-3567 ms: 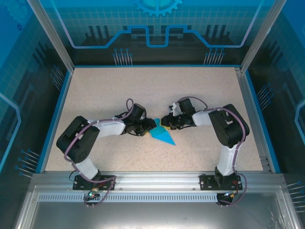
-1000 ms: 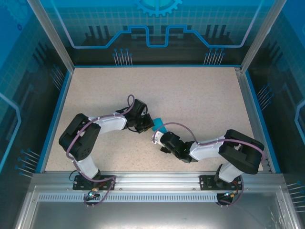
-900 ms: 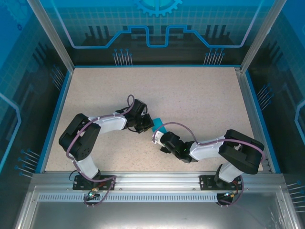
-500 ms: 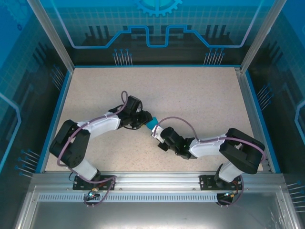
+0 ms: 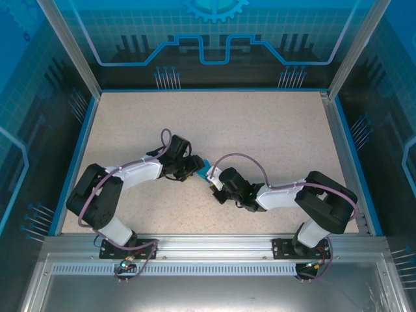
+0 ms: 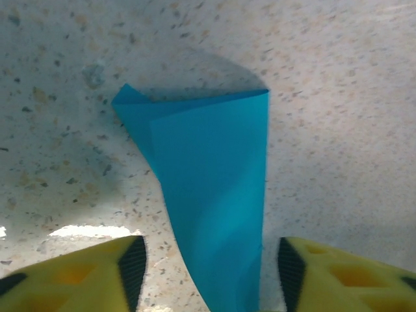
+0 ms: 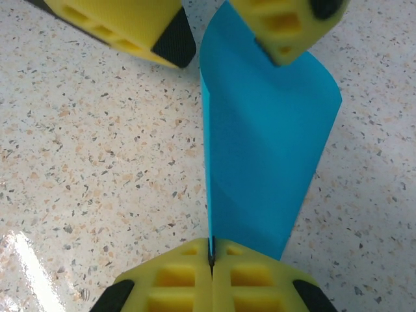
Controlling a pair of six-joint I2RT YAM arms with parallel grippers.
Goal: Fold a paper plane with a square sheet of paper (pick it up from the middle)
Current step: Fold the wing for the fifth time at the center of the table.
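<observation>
The paper plane [image 7: 260, 149] is a cyan-blue folded sheet, narrow and tapered, standing on edge just above the speckled table. My right gripper [image 7: 210, 255] is shut on its near edge, with both yellow fingers pressed together on the fold. My left gripper [image 6: 209, 263] is open, and the paper [image 6: 214, 188] runs between its fingers without visibly touching the dark pads. In the right wrist view the left gripper's fingers [image 7: 140, 29] straddle the paper's far end. From above, the two grippers meet at mid-table, left gripper [image 5: 194, 168] and right gripper [image 5: 211, 177], with a sliver of paper [image 5: 204, 169] between them.
The speckled beige table [image 5: 273, 130] has open room behind and to both sides of the arms. Blue rails and aluminium posts [image 5: 341, 130] bound it. Both arms' elbows lie low near the front edge.
My left gripper has opened and let go of the paper. The right gripper has closed fully on it and moved a little up and left, as has the left arm.
</observation>
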